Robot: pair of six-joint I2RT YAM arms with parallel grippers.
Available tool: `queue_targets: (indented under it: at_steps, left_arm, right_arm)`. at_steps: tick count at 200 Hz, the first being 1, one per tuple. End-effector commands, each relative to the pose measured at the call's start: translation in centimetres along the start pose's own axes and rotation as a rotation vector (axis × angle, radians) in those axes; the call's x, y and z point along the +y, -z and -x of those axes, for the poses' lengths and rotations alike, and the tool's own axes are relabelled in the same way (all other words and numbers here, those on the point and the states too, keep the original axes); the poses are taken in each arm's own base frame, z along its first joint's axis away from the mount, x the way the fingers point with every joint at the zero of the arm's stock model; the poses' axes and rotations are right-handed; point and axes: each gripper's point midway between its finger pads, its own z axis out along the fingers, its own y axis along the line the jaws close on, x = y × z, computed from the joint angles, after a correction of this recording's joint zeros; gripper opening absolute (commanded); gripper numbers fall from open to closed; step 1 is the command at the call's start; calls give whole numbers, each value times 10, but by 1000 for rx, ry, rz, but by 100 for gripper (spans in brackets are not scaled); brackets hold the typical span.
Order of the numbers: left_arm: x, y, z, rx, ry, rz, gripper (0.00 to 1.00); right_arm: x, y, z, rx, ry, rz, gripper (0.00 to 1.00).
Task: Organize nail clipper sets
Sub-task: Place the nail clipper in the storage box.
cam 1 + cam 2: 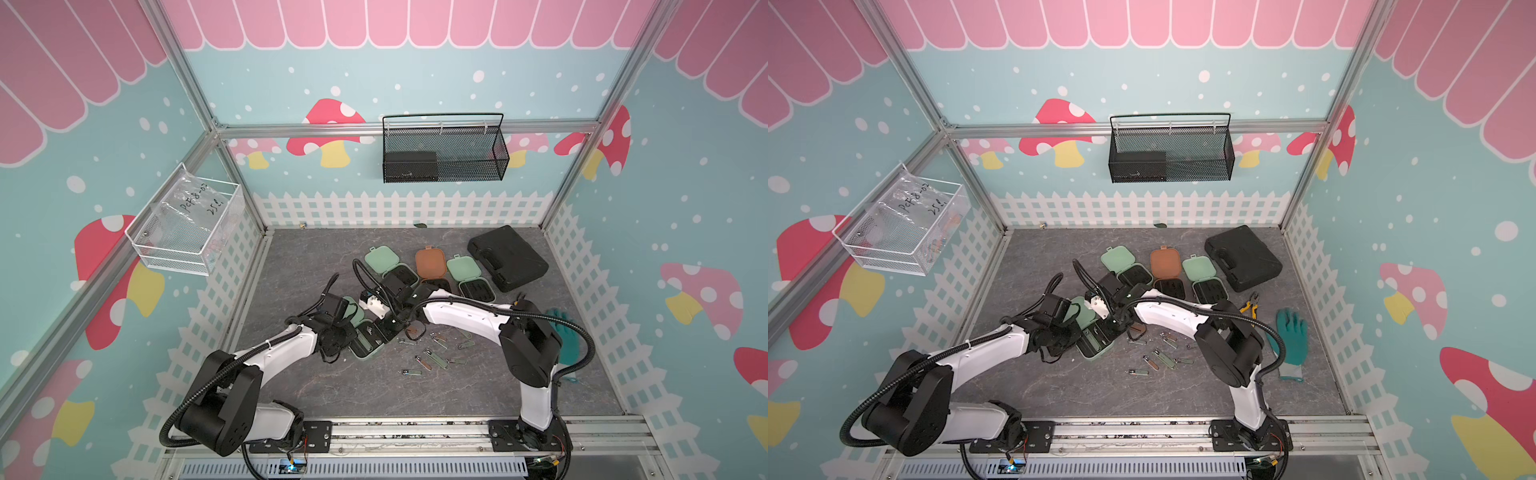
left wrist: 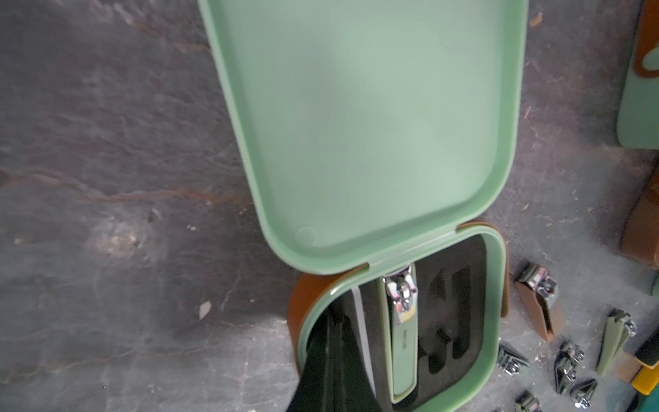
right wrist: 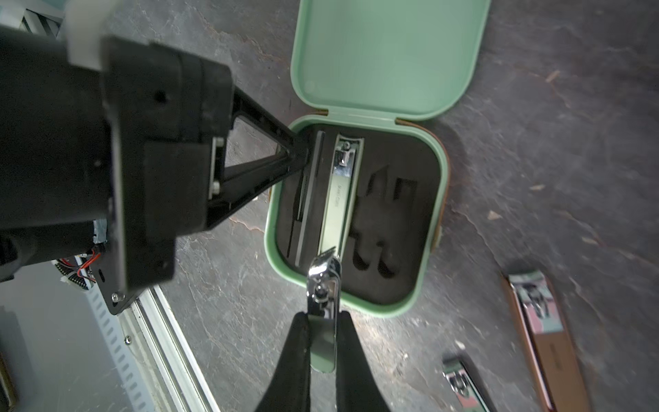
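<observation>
Right end effector (image 3: 322, 317) grips clipper (image 3: 322, 281) over green case (image 3: 385, 53); closed left end effector (image 3: 299, 153) inside.

Nearest of the four sets, a mint green case (image 3: 388, 53) lies opened out flat on the surface, and its black insert (image 3: 392, 160) carries one long green-handled clipper (image 3: 337, 203) in a slot next to two shaped cut-outs. A shorter clipper (image 3: 322, 285) with a chrome head is pinched by the right gripper (image 3: 322, 321) just over that case's rim, head pointing toward the insert. Farther back a mint case (image 1: 380, 259), a brown case (image 1: 430, 262) and another mint case (image 1: 463, 268) lie open in a row, while loose clippers (image 1: 434, 358) are scattered on the surface beside the near case
</observation>
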Motion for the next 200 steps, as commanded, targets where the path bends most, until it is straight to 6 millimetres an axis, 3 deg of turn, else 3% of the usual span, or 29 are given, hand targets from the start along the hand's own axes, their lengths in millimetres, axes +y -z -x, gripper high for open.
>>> queue_targets:
  at_steps: [1,44,131,200]
  left_arm:
    - [10,-7,-7,28,7,28,0]
    - [10,-7,-8,32,5,24,0]
    - [11,-8,-9,36,4,26,0]
    - [11,-10,-9,40,0,27,0]
  right_arm:
    - [2,-15,-3,40,12,42,4]
    - [-12,-33,1,56,-10,2,4]
    - [-35,-45,3,72,-43,-41,4]
    - [-33,-48,2,77,-69,-25,5]
